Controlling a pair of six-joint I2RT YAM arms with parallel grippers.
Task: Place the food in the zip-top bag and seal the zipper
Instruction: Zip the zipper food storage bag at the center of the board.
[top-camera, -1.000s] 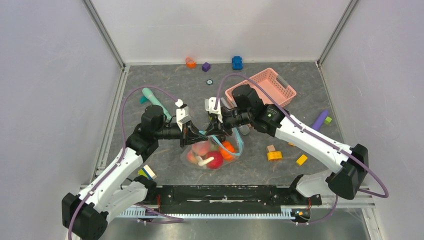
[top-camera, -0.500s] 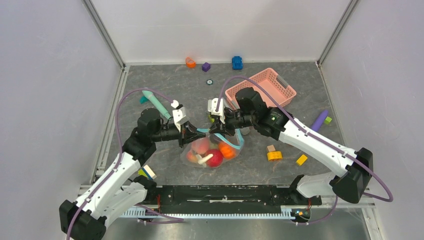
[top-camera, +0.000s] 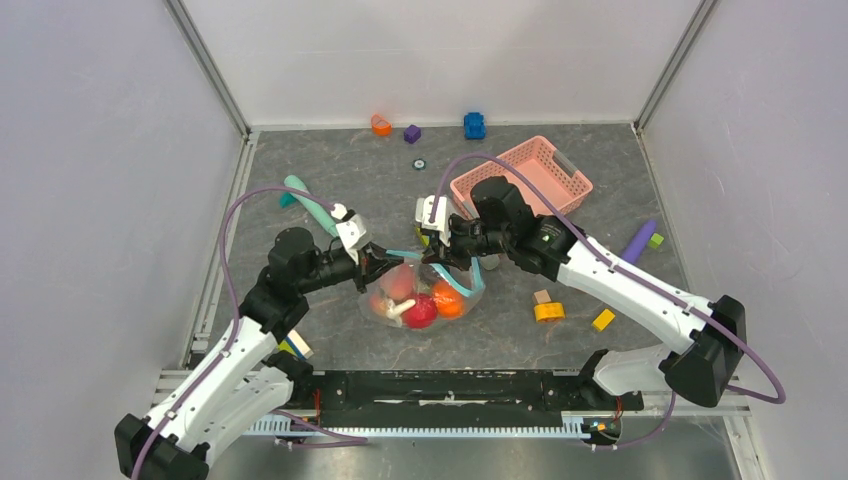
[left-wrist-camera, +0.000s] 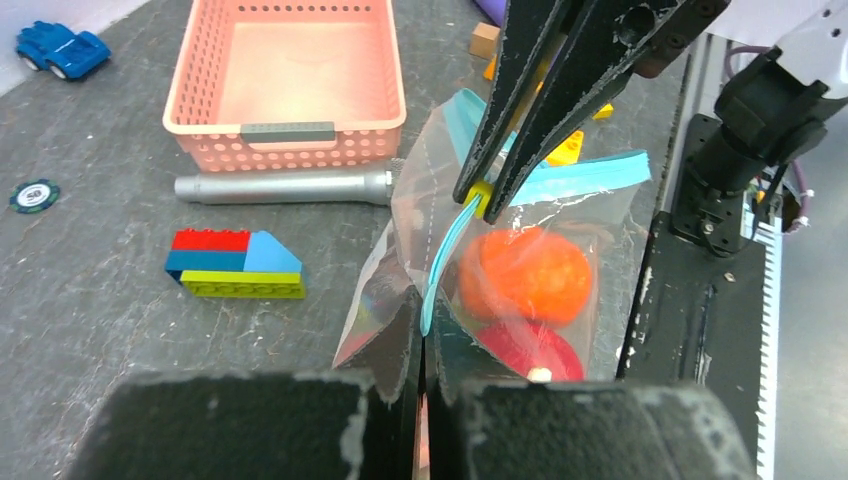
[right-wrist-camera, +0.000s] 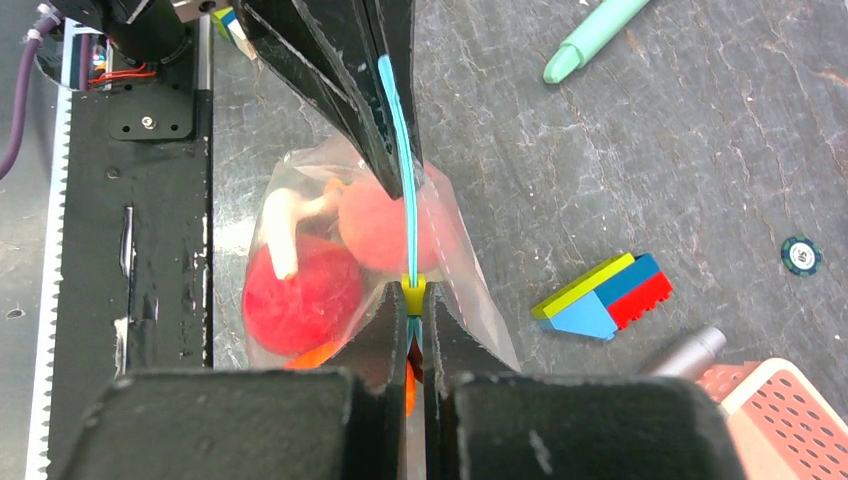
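Firmly, left claw (top-camera: 375, 263) pinches one end of the zipper and right claw (top-camera: 436, 262) its yellow slider.

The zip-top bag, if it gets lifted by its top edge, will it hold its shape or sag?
Probably floppy: the zip-top bag film is crinkled and creased. Likely bottom-heavy, since the food bunches at one end. Its glossy film may slip in a light pinch.

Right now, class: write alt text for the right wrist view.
Two grippers pinch the bag by its teal zipper: the right gripper at its yellow slider, the left gripper farther along. Red and pink food sits inside.
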